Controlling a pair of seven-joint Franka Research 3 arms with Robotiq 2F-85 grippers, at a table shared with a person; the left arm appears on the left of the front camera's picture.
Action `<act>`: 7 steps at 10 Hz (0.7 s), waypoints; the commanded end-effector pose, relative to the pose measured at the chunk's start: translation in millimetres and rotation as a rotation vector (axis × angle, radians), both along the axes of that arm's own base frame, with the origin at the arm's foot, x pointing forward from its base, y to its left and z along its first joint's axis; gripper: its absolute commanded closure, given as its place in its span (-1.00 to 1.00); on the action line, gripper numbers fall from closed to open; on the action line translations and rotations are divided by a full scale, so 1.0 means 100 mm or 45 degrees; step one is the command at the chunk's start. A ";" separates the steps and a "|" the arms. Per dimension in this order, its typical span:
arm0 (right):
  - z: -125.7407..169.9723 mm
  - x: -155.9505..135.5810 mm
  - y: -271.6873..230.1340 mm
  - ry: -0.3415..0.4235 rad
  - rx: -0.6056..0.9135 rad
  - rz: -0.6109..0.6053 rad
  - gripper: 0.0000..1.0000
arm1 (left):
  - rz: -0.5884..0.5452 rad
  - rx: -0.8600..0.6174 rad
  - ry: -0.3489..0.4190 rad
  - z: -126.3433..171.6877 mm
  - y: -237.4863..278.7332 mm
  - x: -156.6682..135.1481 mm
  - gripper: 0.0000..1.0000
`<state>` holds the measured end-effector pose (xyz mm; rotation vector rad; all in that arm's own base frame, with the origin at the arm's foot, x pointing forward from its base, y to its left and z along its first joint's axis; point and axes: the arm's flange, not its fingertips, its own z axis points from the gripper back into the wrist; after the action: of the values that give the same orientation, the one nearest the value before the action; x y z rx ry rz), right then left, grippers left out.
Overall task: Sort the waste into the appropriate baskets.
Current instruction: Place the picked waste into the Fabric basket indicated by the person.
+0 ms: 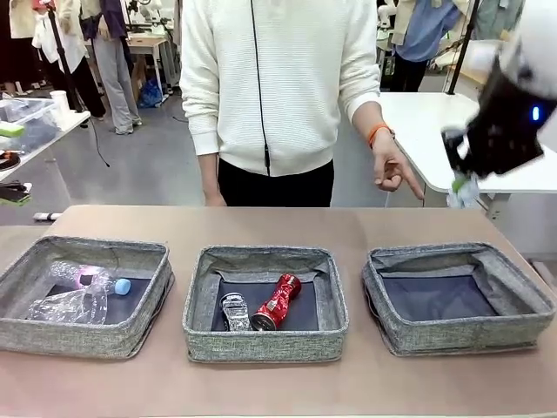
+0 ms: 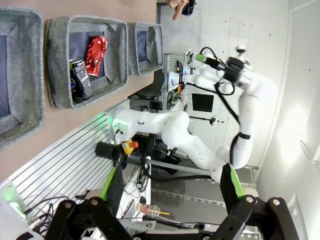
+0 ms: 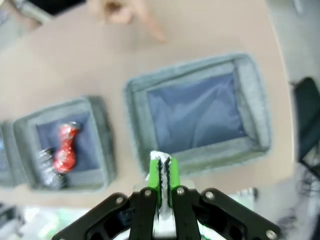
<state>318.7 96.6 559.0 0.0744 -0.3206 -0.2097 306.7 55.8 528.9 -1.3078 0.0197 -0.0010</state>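
Observation:
Three grey woven baskets stand in a row. The left basket [image 1: 22, 326] holds a clear plastic bottle with a blue cap [image 1: 97, 282] and a crumpled clear container [image 1: 65, 306]. In the middle basket [image 1: 261, 344] lie a crushed black-silver can [image 1: 235, 312] and a red soda can [image 1: 278, 300]. My right gripper [image 1: 457, 178] hangs high over the far right, shut on a white paper ball [image 1: 462, 193]; in its wrist view the paper [image 3: 163, 156] sits above the near wall of the right basket [image 3: 260, 125]. My left gripper [image 2: 171, 185] is open, holding nothing.
A person in a white sweater stands at the far side, one hand [image 1: 392, 167] pointing down behind the right basket [image 1: 522, 326]. Bare table runs in front of the baskets. The middle basket [image 2: 55, 65] appears sideways in the left wrist view.

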 end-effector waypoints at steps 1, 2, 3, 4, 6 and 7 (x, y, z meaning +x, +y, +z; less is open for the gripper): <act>-0.52 0.07 -0.13 0.010 0.051 -0.110 0.84 | 0.002 -0.018 0.011 0.05 -0.02 -0.01 -1.00; -0.78 0.11 -0.23 0.067 0.078 -0.136 0.84 | 0.002 -0.018 0.011 0.05 -0.02 -0.01 -1.00; -0.95 0.15 -0.31 0.093 0.075 -0.203 0.84 | 0.002 -0.018 0.011 0.05 -0.02 -0.01 -1.00; -1.11 0.19 -0.41 0.107 0.108 -0.285 0.84 | 0.002 -0.018 0.011 0.05 -0.02 -0.01 -1.00; -1.29 0.21 -0.42 0.156 0.171 -0.305 0.84 | 0.002 -0.018 0.011 0.05 -0.02 -0.01 -1.00; -1.30 0.21 -0.41 0.151 0.178 -0.307 0.84 | 0.002 -0.018 0.011 0.05 -0.02 -0.01 -1.00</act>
<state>364.4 56.3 448.6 0.1144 -0.1696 -0.4596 306.8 55.8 528.8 -1.3079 0.0204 -0.0004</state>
